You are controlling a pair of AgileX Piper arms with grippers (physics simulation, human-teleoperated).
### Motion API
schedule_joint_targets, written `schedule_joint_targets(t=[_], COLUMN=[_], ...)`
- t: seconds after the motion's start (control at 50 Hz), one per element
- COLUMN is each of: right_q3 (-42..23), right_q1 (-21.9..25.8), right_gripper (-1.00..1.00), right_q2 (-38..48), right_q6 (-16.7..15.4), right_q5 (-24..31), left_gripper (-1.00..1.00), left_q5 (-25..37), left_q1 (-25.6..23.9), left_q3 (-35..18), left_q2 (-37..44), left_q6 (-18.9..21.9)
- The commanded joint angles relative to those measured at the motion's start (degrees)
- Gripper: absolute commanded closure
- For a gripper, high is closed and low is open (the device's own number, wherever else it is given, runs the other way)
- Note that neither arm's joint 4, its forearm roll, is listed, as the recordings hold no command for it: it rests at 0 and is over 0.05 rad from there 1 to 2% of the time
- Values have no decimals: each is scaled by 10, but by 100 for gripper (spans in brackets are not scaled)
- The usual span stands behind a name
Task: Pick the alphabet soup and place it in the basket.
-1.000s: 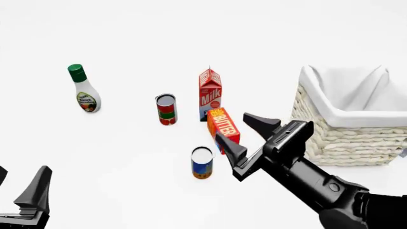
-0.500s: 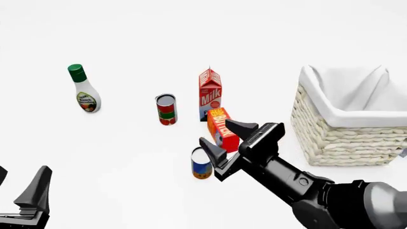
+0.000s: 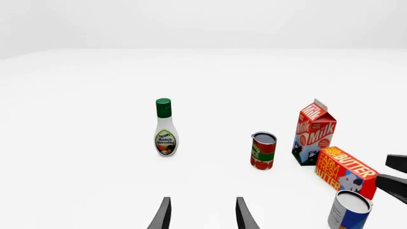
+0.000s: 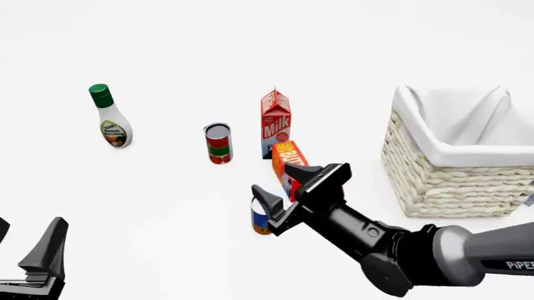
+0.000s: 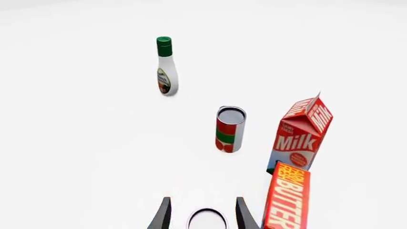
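The alphabet soup (image 4: 260, 220), a small can with a blue and orange label, stands upright near the table's front centre, partly covered by my right gripper (image 4: 273, 180). That gripper is open and hovering above the can. In the right wrist view the can's silver top (image 5: 207, 220) lies between the two fingertips (image 5: 164, 214). The left wrist view also shows the can (image 3: 348, 210). The basket (image 4: 454, 181), cream wicker with a white lining, sits at the right. My left gripper (image 4: 29, 253) rests open at the near left corner, holding nothing.
An orange butter box (image 4: 289, 164) lies just behind the soup, close to my right fingers. Behind that stand a milk carton (image 4: 276, 122) and a red-and-green can (image 4: 217, 143). A green-capped dressing bottle (image 4: 109, 117) stands far left.
My right gripper has moved left and down from beside the butter box until its open fingers hover above the soup can. The left arm and all objects have stayed still.
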Motion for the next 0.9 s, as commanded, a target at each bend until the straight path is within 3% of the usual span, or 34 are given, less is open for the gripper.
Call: schedule_joint_targets(t=[0.02, 0.9], right_q3=[-9, -40], right_q1=[-6, -16], right_gripper=[-100, -100], right_q2=[37, 151], right_q6=[10, 47], right_q5=[-15, -64], left_gripper=[-100, -100], left_q5=[0, 0], left_q1=[0, 0], left_q3=[0, 0], left_q2=[0, 0], left_q6=[0, 0])
